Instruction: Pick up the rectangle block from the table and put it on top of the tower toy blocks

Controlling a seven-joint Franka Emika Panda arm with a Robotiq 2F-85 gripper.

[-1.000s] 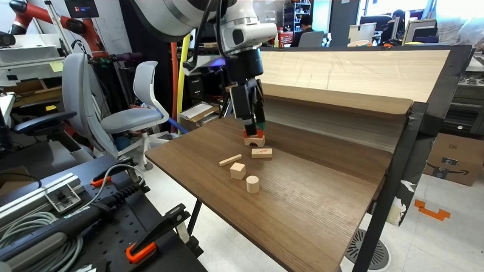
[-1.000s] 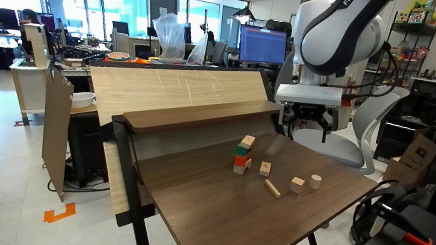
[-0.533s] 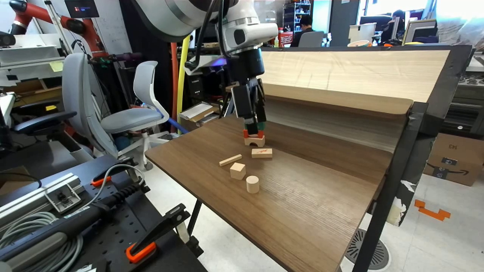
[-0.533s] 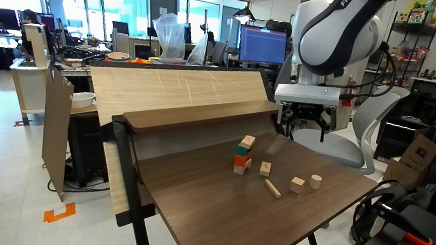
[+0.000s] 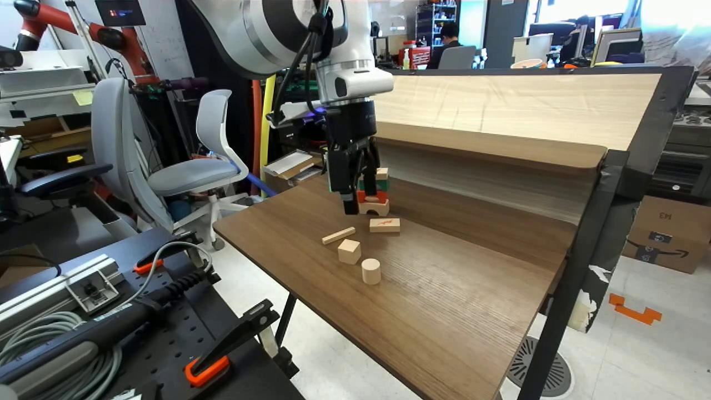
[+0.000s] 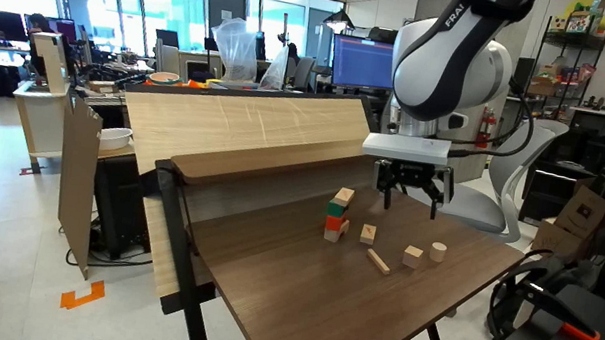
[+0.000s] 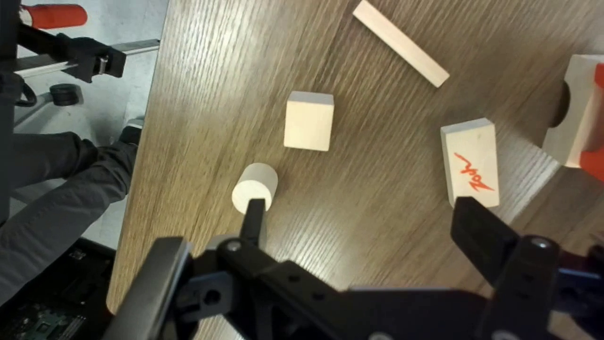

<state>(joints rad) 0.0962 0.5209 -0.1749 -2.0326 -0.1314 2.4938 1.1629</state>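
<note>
The rectangle block is pale wood with a red-orange mark on its upper face. It lies on the table in both exterior views [image 5: 384, 226] [image 6: 368, 235] and right of centre in the wrist view [image 7: 472, 163]. The tower toy blocks [image 6: 334, 223] stand beside it, with a pale arch at the bottom, then red-orange, green and a pale block on top. In an exterior view the gripper partly covers the tower [image 5: 375, 208]; the wrist view shows only its edge [image 7: 578, 108]. My gripper [image 6: 410, 206] is open and empty above the table; its fingers span wide in the wrist view [image 7: 361, 208].
A pale flat bar [image 5: 338, 235], a pale cube [image 5: 349, 251] and a pale cylinder [image 5: 371, 271] lie near the rectangle block. They also show in the wrist view. A raised shelf [image 5: 494, 141] runs along the table's back side, beyond the tower.
My gripper has moved left and down in both exterior views, staying open. The tower's top block now shows in the view where the gripper had covered it. The blocks have not moved.
</note>
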